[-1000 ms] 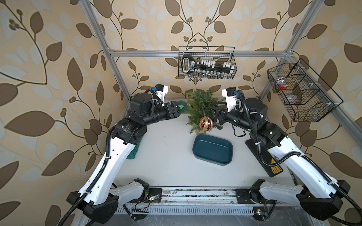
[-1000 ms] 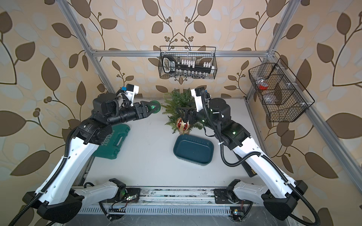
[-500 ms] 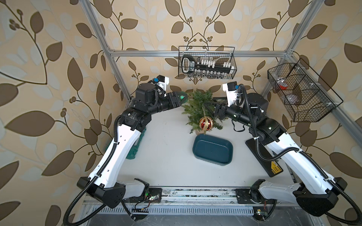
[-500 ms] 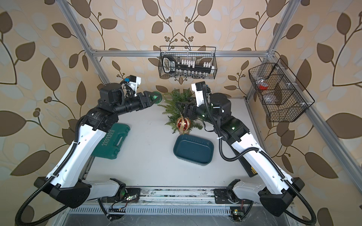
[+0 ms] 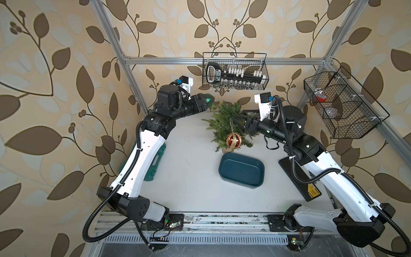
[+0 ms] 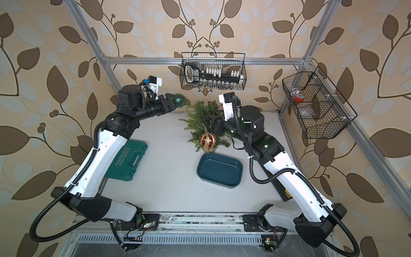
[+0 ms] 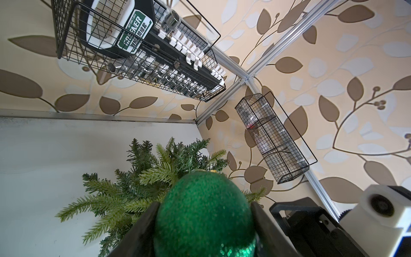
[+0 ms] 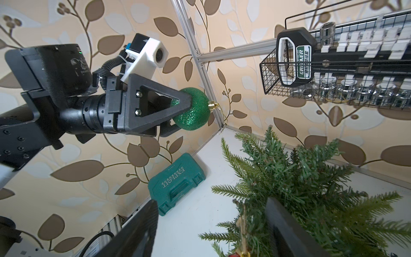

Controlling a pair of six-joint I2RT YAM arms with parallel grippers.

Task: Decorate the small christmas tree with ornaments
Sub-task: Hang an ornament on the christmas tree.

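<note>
A round green glitter bauble [image 8: 192, 111] is clamped in the left gripper [image 5: 205, 102], its gold cap [image 8: 212, 105] pointed outward toward the feathery tree [image 5: 224, 120], which is stood upright at upper centre in both top views. A striped red bauble [image 5: 234, 140] is hung on it. The right gripper [image 5: 244, 124] is spread wide among the branches.

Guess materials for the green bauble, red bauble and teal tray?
Green bauble: likely plastic under glitter; grainy sparkling surface, gold metal-look cap.
Red bauble: glossy shell, plastic or glass, can't tell; gold glitter stripes.
Tray: dark teal, smooth satin sheen, rounded moulded corners; looks plastic, possibly enamelled metal.
</note>
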